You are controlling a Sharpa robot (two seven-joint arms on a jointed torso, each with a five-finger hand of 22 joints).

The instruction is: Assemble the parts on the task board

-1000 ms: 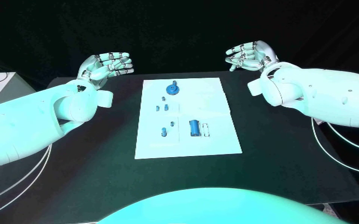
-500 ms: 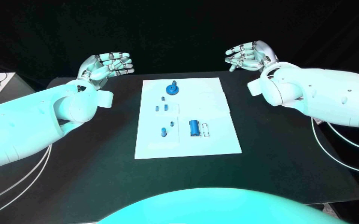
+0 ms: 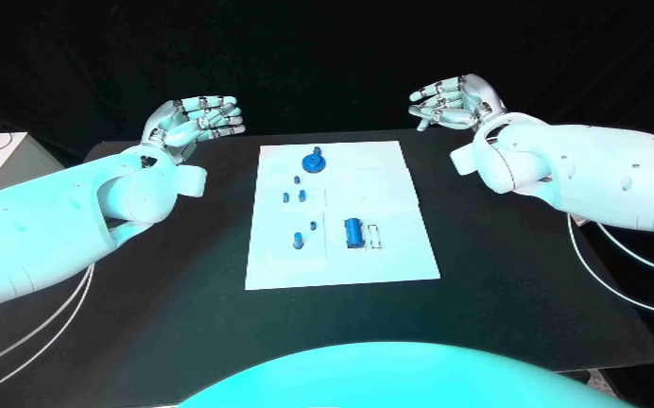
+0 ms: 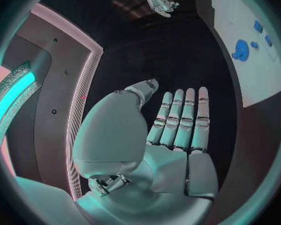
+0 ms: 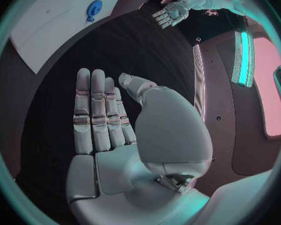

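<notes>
Your left hand [image 3: 195, 121] is up in the air, over the left side of the black table [image 3: 163, 266]. It holds nothing. Its fingers [image 4: 181, 116] are stretched out flat, side by side, with the thumb out to one side. You can see this well from the left wrist camera.

Your right hand [image 3: 453, 103] is up in the air too, over the right side of the table. It also holds nothing. From the right wrist camera, its fingers [image 5: 97, 110] are flat and straight, with the thumb sticking out.

The two hands are well apart. Neither one touches the task board or any part.

The task board [image 3: 395, 257] lies flat in the middle of the table, between your two arms. It is white and its long side runs from near to far.

Near its far edge sits a round blue part [image 3: 314, 160] with a small knob on top. A bit closer to you are three small blue parts [image 3: 296, 180], close together. Closer still, on the left side, there are two more small blue parts [image 3: 298, 239]. Just to the right of them lies a longer blue tube [image 3: 354, 231], pointing near to far. A small pale piece [image 3: 375, 235] lies just beside the tube on its right.
</notes>
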